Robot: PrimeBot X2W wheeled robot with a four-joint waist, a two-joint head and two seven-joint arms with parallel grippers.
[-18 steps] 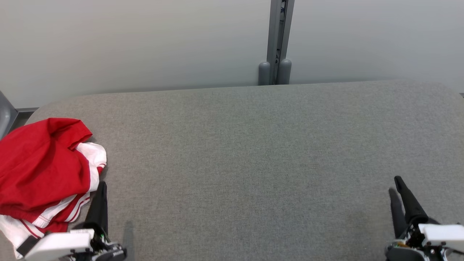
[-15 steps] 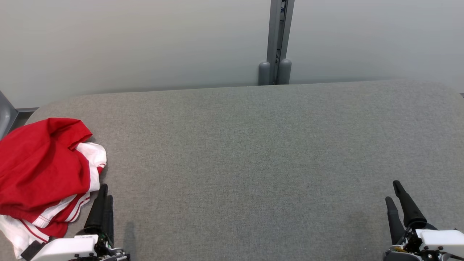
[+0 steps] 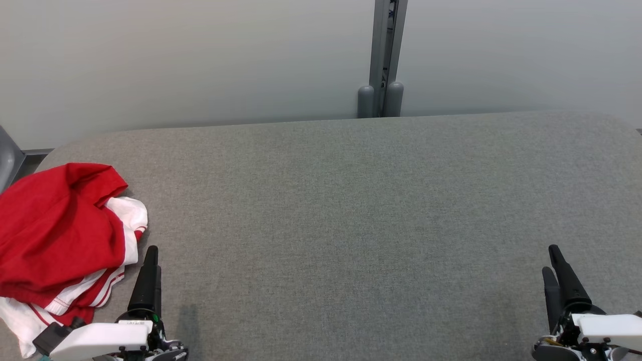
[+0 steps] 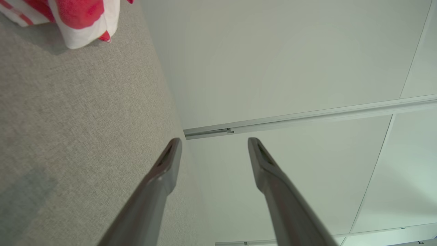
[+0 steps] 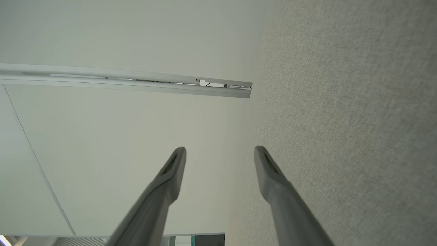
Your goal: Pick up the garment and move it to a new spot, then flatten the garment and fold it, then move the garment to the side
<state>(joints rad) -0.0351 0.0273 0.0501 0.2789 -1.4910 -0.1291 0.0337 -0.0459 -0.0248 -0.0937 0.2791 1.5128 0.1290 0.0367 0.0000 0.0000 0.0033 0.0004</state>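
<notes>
The garment (image 3: 57, 240), red with white panels and stripes, lies crumpled at the left edge of the grey table (image 3: 351, 210); a corner of the garment (image 4: 78, 20) also shows at the top left of the left wrist view. My left gripper (image 3: 152, 258) stands just right of it near the front edge, open and empty, apart from the cloth. In the left wrist view the left gripper (image 4: 214, 140) has its jaws wide with nothing between. My right gripper (image 3: 550, 259) is at the front right, open and empty; its jaws in the right wrist view (image 5: 220, 150) are also spread.
A pale wall with a grey upright post (image 3: 385, 55) runs behind the table. A grey object (image 3: 7, 160) shows at the far left beyond the table edge.
The left gripper has shifted a little near the front edge; it moved slightly right, away from the garment. The garment lies as before.
</notes>
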